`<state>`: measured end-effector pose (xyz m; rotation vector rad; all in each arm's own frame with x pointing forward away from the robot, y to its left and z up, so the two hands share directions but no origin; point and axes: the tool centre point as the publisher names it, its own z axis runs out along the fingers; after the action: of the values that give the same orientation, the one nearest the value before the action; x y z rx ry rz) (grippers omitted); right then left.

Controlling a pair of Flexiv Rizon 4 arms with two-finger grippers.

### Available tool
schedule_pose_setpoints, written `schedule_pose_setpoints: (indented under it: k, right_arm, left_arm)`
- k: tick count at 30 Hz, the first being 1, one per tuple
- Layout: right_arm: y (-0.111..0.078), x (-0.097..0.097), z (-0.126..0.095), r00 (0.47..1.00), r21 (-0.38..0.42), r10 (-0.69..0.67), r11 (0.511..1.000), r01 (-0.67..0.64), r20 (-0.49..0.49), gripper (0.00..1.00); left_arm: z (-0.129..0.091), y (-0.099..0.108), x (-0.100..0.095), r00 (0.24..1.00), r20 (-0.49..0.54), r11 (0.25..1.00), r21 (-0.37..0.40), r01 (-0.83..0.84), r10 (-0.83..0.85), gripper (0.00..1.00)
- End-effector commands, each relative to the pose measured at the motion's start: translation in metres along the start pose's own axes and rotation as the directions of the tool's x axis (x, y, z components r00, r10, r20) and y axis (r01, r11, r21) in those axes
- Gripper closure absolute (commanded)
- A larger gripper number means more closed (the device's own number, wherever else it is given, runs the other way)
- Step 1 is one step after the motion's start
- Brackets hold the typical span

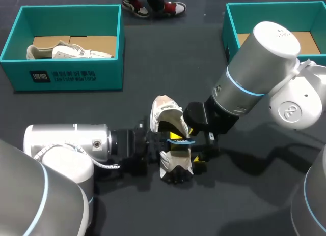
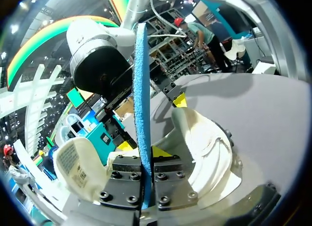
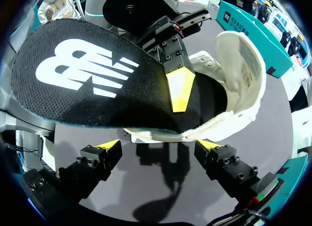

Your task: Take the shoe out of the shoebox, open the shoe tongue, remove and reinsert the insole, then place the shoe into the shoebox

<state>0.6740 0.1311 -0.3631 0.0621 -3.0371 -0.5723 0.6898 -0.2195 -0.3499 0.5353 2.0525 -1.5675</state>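
Observation:
A white shoe (image 1: 164, 110) lies on the dark table between my two arms. Its black insole (image 3: 87, 84), with a white logo and a blue underside, sticks partly out of the shoe's opening. My left gripper (image 2: 145, 150) is shut on the insole (image 2: 141, 89), seen edge-on between its fingers. The shoe's tongue (image 2: 75, 160) is folded back beside that gripper. My right gripper (image 3: 161, 148) stands open just short of the shoe (image 3: 239, 84), with nothing between its fingers. In the head view the left gripper (image 1: 173, 139) and the right gripper (image 1: 196, 144) meet over the shoe.
A teal shoebox (image 1: 66, 76) at the back left holds a second white shoe (image 1: 71, 52). Another teal shoebox (image 1: 234, 22) stands at the back right, partly hidden by my right arm (image 1: 254, 73).

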Motion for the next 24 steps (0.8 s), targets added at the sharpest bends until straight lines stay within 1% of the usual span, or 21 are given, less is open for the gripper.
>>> schedule_pose_setpoints:
  k: [1, 2, 3, 4, 6, 10, 12, 14, 15, 18, 19, 20, 24]
  right_arm:
    - [0.000, 0.001, 0.002, 1.000, 0.000, -0.001, 1.000, 0.001, 0.002, 0.00]
    - [0.000, 0.001, 0.002, 1.000, 0.000, -0.001, 1.000, 0.001, 0.002, 0.00]
    - [0.000, 0.001, 0.002, 1.000, 0.000, -0.001, 1.000, 0.001, 0.002, 0.00]
    - [0.000, 0.001, 0.002, 1.000, 0.000, -0.001, 1.000, 0.001, 0.002, 0.00]
    - [0.000, 0.001, 0.002, 1.000, 0.000, -0.001, 1.000, 0.001, 0.002, 0.00]
    - [0.000, 0.001, 0.002, 1.000, 0.000, -0.001, 1.000, 0.001, 0.002, 0.00]
    - [0.000, 0.001, 0.002, 1.000, 0.000, -0.001, 1.000, 0.001, 0.002, 0.00]
    - [0.000, 0.001, 0.002, 1.000, 0.000, -0.001, 1.000, 0.001, 0.002, 0.00]
    - [0.000, 0.001, 0.002, 1.000, 0.000, -0.001, 1.000, 0.001, 0.002, 0.00]
    - [0.000, 0.001, 0.002, 1.000, 0.000, -0.001, 1.000, 0.001, 0.002, 0.00]
    - [0.000, 0.001, 0.002, 1.000, 0.000, -0.001, 1.000, 0.001, 0.002, 0.00]
    - [0.000, 0.001, 0.002, 1.000, 0.000, -0.001, 1.000, 0.001, 0.002, 0.00]
    - [0.000, 0.001, 0.002, 1.000, 0.000, -0.001, 1.000, 0.001, 0.002, 0.00]
  left_arm:
    - [0.001, -0.003, -0.001, 1.000, -0.001, 1.000, -0.001, 0.010, -0.010, 1.00]
    - [0.000, -0.006, -0.001, 1.000, -0.001, 1.000, 0.001, 0.013, -0.013, 0.95]
    - [-0.002, -0.009, 0.000, 1.000, -0.001, 1.000, 0.006, 0.019, -0.019, 0.81]
    - [-0.003, -0.012, 0.000, 1.000, -0.002, 1.000, 0.007, 0.020, -0.020, 0.73]
    - [-0.006, -0.019, 0.000, 1.000, -0.001, 1.000, 0.013, 0.027, -0.027, 0.69]
    - [-0.011, -0.032, 0.000, 0.999, 0.002, 0.999, 0.029, 0.036, -0.037, 0.65]
    - [-0.014, -0.038, -0.001, 0.999, 0.001, 0.998, 0.050, 0.046, -0.046, 0.67]
    - [-0.015, -0.042, -0.002, 0.999, 0.002, 0.998, 0.052, 0.045, -0.045, 0.68]
    - [-0.015, -0.044, -0.001, 0.999, -0.001, 0.997, 0.055, 0.046, -0.046, 0.73]
    - [-0.013, -0.045, 0.000, 0.999, -0.008, 0.997, 0.055, 0.047, -0.046, 0.79]
    - [-0.012, -0.045, 0.001, 0.999, -0.009, 0.998, 0.049, 0.043, -0.042, 0.87]
    - [-0.010, -0.044, 0.001, 0.999, -0.009, 0.998, 0.047, 0.041, -0.041, 1.00]
    - [-0.007, -0.038, 0.002, 0.999, -0.001, 0.999, 0.037, 0.033, -0.033, 1.00]
